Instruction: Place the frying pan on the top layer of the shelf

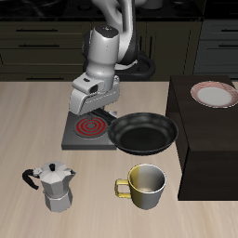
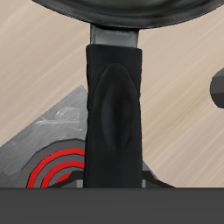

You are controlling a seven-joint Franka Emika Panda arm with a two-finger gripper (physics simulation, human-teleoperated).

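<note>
The frying pan [image 1: 142,133] is a round, shallow black pan that sits level between the burner plate and the shelf [image 1: 206,139], close to the shelf's near wall and below its flat top. My gripper [image 1: 100,112] is over the pan's handle, which it partly hides in the exterior view. In the wrist view the long black handle [image 2: 112,114] runs straight out from under the gripper to the pan's rim [image 2: 114,9]. The fingers look shut on the handle, though they are not plainly visible.
A grey burner plate [image 1: 85,130] with a red coil [image 2: 54,171] lies under the gripper. A pink-rimmed plate [image 1: 215,93] rests on the shelf's top. A moka pot [image 1: 54,184] and a yellow mug [image 1: 144,184] stand near the table's front edge.
</note>
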